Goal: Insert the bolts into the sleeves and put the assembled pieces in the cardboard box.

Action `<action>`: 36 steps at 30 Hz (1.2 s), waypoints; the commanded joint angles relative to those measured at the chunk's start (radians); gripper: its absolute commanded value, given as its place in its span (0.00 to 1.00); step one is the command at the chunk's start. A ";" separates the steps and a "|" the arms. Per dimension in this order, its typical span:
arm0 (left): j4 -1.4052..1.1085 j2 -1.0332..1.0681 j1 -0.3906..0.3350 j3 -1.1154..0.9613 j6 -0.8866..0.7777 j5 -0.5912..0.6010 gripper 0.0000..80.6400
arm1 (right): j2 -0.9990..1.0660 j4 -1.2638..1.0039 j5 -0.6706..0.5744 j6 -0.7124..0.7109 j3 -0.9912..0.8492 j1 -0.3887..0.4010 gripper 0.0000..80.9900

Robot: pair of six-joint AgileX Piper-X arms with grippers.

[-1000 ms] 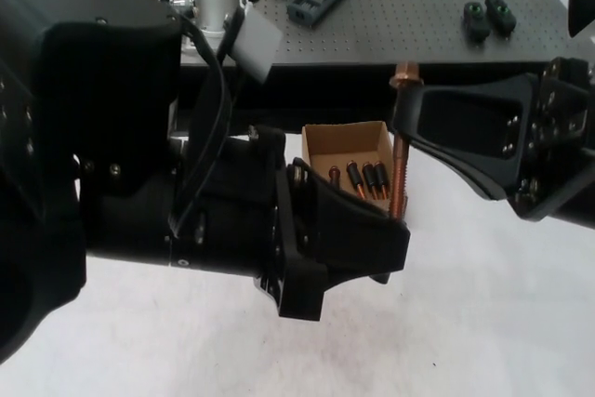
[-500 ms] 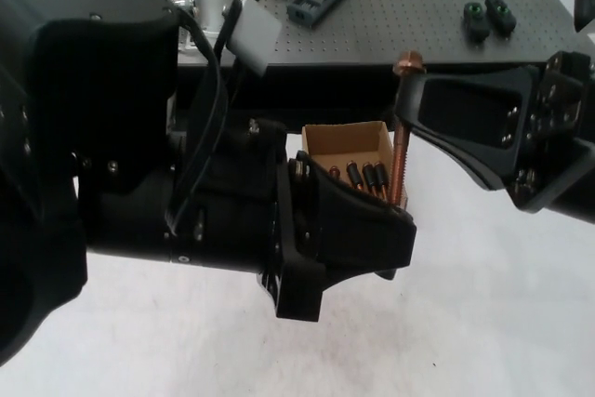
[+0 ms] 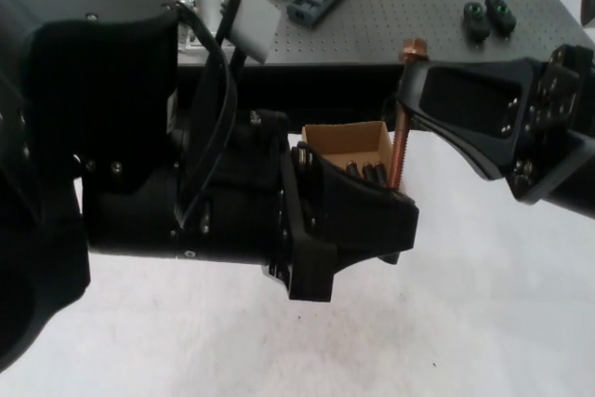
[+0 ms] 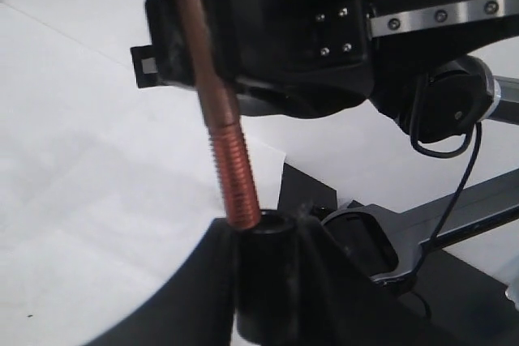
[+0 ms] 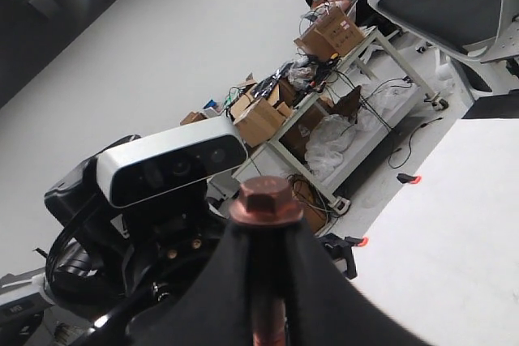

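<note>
Risen slightly since last frame: long copper-coloured threaded bolt (image 4: pixel 219 111), upright, clamped just under its head by right gripper (image 3: pixel 407 99); tip at mouth of black cylindrical sleeve (image 4: pixel 272 273) pinched in left gripper (image 3: pixel 402 216); open brown cardboard box (image 3: pixel 346 139) just behind

Your copper bolt (image 4: pixel 219 111) hangs near upright from the right claw (image 3: pixel 407 90), its tip at the black sleeve (image 4: pixel 272 237)'s mouth in the left claw (image 3: pixel 407 216).
</note>
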 commanded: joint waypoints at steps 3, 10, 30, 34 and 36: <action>-0.072 -0.002 0.002 -0.014 -0.005 -0.043 0.01 | 0.000 0.010 -0.038 -0.011 -0.005 0.004 0.03; -0.111 -0.002 0.002 -0.014 -0.032 -0.099 0.01 | 0.000 0.010 -0.038 -0.020 -0.005 -0.020 0.03; -0.118 -0.002 0.002 -0.014 -0.033 -0.103 0.01 | 0.000 0.004 -0.072 -0.043 -0.005 -0.028 0.03; -0.118 -0.002 0.002 -0.014 -0.033 -0.103 0.01 | 0.000 0.004 -0.095 -0.043 -0.005 -0.028 0.03; -0.118 -0.002 0.002 -0.014 -0.033 -0.108 0.01 | 0.000 0.004 -0.112 -0.041 -0.005 -0.028 0.03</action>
